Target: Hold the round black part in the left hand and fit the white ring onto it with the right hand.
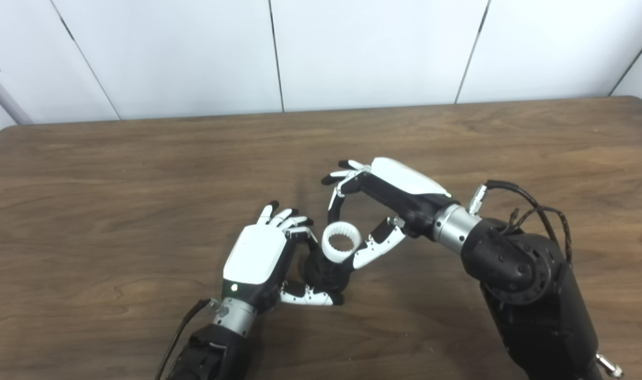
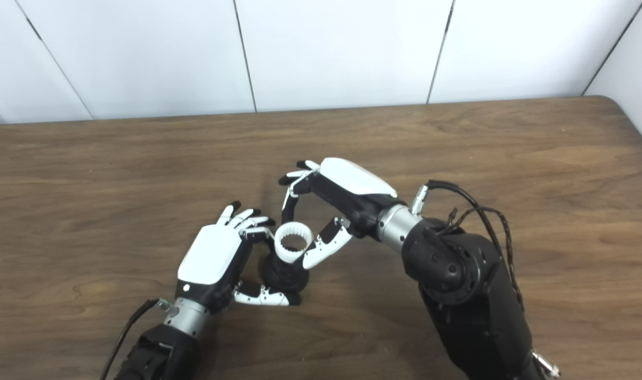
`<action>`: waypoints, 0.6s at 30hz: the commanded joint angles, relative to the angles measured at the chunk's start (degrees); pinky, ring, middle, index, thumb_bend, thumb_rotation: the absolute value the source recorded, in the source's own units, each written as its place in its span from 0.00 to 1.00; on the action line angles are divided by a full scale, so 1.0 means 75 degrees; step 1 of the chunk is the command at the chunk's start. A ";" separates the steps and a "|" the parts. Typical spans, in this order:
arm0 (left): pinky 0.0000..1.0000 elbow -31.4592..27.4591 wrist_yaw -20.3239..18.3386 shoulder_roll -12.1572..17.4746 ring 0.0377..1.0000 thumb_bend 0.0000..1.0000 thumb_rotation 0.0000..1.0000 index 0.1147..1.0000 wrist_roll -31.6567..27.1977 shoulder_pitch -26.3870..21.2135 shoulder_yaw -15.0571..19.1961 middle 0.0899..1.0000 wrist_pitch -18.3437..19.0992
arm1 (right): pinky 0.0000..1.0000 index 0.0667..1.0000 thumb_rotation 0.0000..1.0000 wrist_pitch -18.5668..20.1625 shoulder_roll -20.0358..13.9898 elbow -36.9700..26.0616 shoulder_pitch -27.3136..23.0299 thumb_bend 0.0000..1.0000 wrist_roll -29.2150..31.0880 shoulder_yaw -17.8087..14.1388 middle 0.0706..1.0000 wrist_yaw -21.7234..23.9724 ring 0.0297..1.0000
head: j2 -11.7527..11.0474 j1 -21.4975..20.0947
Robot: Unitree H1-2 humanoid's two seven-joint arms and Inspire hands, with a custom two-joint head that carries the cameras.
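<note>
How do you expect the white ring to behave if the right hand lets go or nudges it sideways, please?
The white ring looks like rigid moulded plastic with a toothed inner wall, so probably stiff and light. It is held just above the round black part in the left hand, seemingly unseated; if the right hand lets go, it might fall. Being round, it could roll across the table.

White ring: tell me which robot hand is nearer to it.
Right. The right robot hand pinches the white ring between finger and thumb. The left robot hand is just beside and below it, wrapped around the round black part under the ring.
</note>
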 commanded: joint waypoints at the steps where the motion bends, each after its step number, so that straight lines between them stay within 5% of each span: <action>1: 1.00 0.0030 -0.0217 0.0024 0.89 0.52 0.06 0.42 0.0117 -0.0057 -0.0106 0.78 0.0023 | 1.00 0.45 0.13 -0.0068 0.0036 -0.0074 -0.0120 0.52 -0.0006 0.0045 0.87 -0.0248 1.00 | 0.0019 0.0001; 18: 1.00 0.0032 -0.0185 -0.0021 0.89 0.52 0.06 0.42 0.0153 -0.0052 -0.0123 0.78 0.0048 | 1.00 0.45 0.13 -0.0165 -0.0041 0.0231 -0.0052 0.52 0.0017 0.0422 0.88 -0.0702 1.00 | -0.0001 0.0016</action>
